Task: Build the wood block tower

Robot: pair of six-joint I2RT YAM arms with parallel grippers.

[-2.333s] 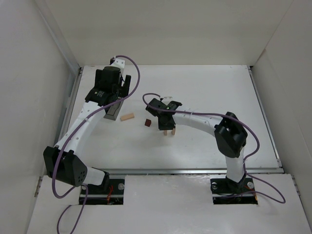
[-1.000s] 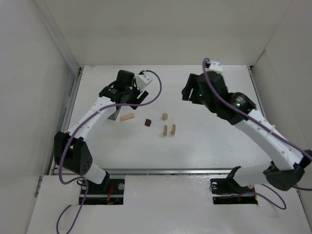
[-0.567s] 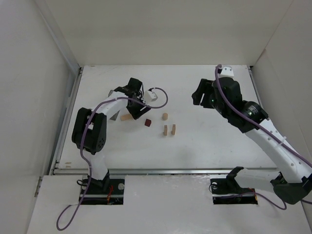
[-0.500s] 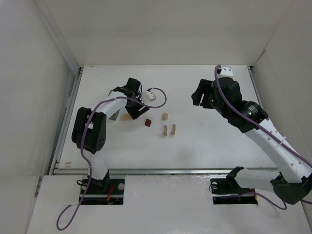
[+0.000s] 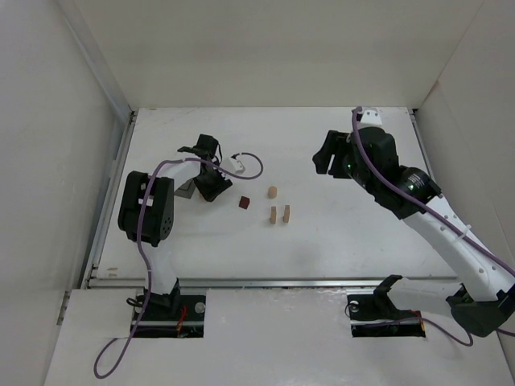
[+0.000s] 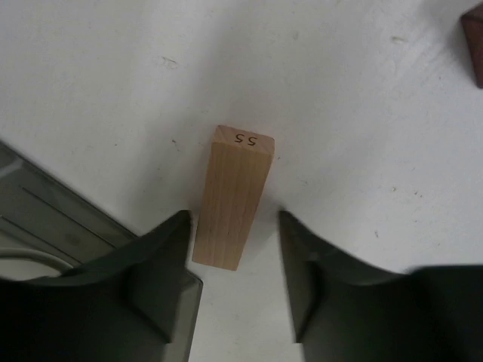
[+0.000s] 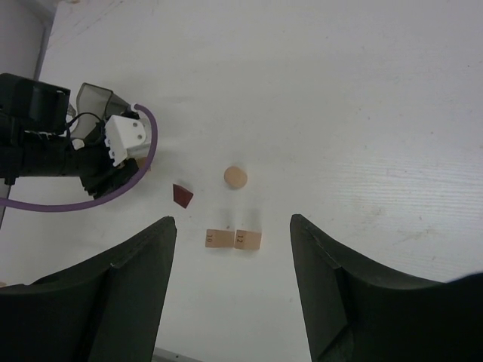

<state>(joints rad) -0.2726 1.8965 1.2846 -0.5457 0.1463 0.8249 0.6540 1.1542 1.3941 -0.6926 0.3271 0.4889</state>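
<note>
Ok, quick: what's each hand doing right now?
Left hand: open around the pale flat wood plank, not yet clamped.
Right hand: open, holding nothing.

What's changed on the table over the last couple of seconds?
The right hand left the two uprights and lifted away toward the far right, open. The left hand swung from over the grey tray down to the plank, its fingers now either side of it, not yet gripping. The dark cube and uprights stayed put.

The pale plank [image 6: 232,204] bears "55" handwritten on its end.
</note>
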